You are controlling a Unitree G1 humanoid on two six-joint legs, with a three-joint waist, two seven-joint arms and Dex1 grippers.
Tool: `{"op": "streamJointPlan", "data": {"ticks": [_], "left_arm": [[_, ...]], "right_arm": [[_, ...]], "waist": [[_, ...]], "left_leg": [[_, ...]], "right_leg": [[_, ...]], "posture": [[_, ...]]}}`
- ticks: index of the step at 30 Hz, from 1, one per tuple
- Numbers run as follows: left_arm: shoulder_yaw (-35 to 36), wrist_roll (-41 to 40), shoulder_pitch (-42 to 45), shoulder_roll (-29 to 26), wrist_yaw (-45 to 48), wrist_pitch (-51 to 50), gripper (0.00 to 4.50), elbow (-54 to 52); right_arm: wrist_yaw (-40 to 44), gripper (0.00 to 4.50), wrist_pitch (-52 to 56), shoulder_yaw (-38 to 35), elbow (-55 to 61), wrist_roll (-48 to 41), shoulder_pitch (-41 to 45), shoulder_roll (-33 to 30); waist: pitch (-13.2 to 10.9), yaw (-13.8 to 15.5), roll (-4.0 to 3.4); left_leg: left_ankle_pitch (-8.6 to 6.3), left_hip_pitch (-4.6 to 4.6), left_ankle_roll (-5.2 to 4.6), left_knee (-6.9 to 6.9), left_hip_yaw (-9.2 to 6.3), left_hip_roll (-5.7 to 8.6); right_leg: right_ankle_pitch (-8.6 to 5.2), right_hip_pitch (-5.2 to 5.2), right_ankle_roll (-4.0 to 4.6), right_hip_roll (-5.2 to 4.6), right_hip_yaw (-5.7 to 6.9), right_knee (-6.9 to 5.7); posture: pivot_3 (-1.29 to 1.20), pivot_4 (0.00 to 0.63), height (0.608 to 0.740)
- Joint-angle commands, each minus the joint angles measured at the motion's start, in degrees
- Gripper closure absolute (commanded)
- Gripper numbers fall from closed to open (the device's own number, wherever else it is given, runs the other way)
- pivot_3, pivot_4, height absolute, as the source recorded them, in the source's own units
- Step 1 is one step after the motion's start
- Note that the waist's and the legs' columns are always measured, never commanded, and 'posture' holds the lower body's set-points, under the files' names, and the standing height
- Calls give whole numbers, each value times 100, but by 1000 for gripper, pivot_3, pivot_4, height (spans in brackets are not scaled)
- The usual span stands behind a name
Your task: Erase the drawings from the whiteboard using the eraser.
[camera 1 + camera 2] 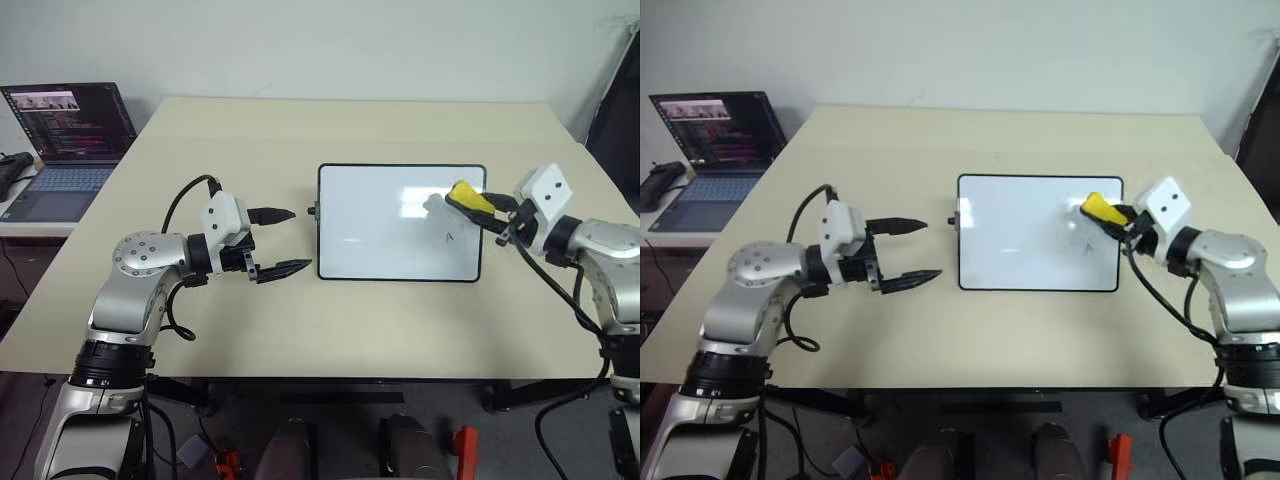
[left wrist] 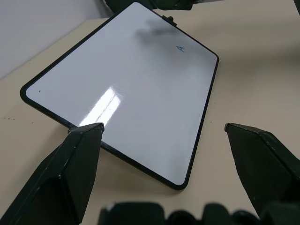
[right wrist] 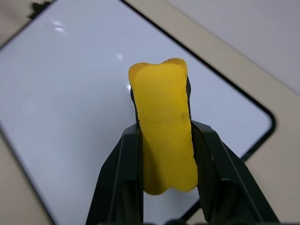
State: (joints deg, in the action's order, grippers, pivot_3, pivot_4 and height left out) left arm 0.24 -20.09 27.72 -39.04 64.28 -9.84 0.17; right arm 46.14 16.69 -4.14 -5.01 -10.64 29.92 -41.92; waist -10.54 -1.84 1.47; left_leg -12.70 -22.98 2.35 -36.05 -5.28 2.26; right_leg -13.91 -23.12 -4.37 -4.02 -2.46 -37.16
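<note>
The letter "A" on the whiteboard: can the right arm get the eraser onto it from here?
Probably yes. The right gripper holds the eraser over the whiteboard, beside the "A", nothing between.

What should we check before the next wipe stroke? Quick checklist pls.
1. Eraser clamped in right gripper: ok.
2. Eraser over whiteboard, near its right edge: ok.
3. Eraser touching the surface: cannot tell.
4. Drawings left: blue "A" remains, not ok. Other marks: none but a tiny speck.
5. Left gripper open beside the board's left edge, not holding it: not ok if the board needs steadying.
6. Laptop far left, out of the stroke path: ok.
</note>
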Motion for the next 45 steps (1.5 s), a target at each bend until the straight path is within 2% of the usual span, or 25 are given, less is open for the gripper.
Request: {"op": "streamJointPlan", "data": {"ticks": [1, 12, 17, 20, 29, 33, 35, 38, 40, 42, 45], "left_arm": [[94, -55, 18, -42, -44, -3, 0, -219], [100, -65, 2, 35, -230, -83, 0, -368], [99, -61, 8, 30, -245, -86, 0, -357], [89, -64, 35, 35, -257, -88, 0, -347], [64, -20, 122, 52, -246, -28, 0, -221], [53, -33, 191, 92, -242, -16, 0, -173], [95, -131, 236, 103, -232, -99, 0, -232], [97, -285, 279, 111, -144, -251, 0, -384], [94, -472, 364, 229, -170, -406, 0, -499], [4, -786, 532, 541, -304, -698, 0, -741], [-334, -834, 723, 956, -427, -965, 0, -988]], "right_arm": [[-168, 3431, -292, 158, -425, 341, 95, 28], [-609, 3433, -147, 490, -1071, 713, -111, 497], [-590, 3434, -109, 646, -960, 670, -462, 730], [-569, 3434, -106, 785, -890, 691, -701, 883], [-213, 3451, 206, 929, 71, 416, -1237, 950], [212, 3452, 581, 454, 1076, -246, -1222, 623], [450, 3452, 1149, -144, 1796, -975, -1071, 280], [509, 3452, 1792, -1209, 2247, -2079, -597, -139], [394, 3452, 2039, -1785, 2057, -2494, -276, -342], [251, 3453, 2091, -2471, 1369, -2614, 58, -687], [24, 3455, 1983, -2749, 412, -2172, 22, -1201]], "waist": [[0, -1, 0], [2, -53, 2], [6, -57, 9], [13, -77, 20], [18, -107, 29], [12, -86, 18], [6, -65, 9], [-2, -46, -4], [-2, -33, -3], [-3, 16, -1], [-6, 138, 8]], "left_leg": [[0, 0, 0, 0, 1, 1], [2, 21, -2, -7, 5, -3], [2, 113, -3, -3, -2, -6], [2, 133, -4, -6, -3, -8], [3, 179, -5, -5, 1, -56], [3, 156, -4, -2, 2, -62], [3, 102, -4, -3, -2, -62], [1, 53, -2, -3, -12, -60], [-1, 39, 1, -1, -16, -61], [-4, 35, 5, -1, -23, -64], [-4, 19, 5, -5, -30, -57]], "right_leg": [[0, 0, 0, 0, 0, 0], [3, 20, 3, 3, -4, -4], [-4, 120, -3, 7, 2, 15], [-16, 140, -24, 7, 2, 13], [-32, 181, 10, 11, -4, 13], [-30, 160, 7, 18, -1, 16], [-12, 105, -21, 22, 0, 13], [6, 70, 6, 24, 6, 17], [7, 57, 7, 26, 12, 20], [5, 59, 9, 30, 20, 24], [5, 60, 8, 26, 30, 36]], "posture": [[0, 150, 740], [0, 150, 740], [0, 150, 740], [0, 150, 740], [0, 150, 740], [0, 150, 740], [0, 150, 740], [0, 150, 740], [0, 150, 740], [0, 150, 740], [0, 150, 740]]}}
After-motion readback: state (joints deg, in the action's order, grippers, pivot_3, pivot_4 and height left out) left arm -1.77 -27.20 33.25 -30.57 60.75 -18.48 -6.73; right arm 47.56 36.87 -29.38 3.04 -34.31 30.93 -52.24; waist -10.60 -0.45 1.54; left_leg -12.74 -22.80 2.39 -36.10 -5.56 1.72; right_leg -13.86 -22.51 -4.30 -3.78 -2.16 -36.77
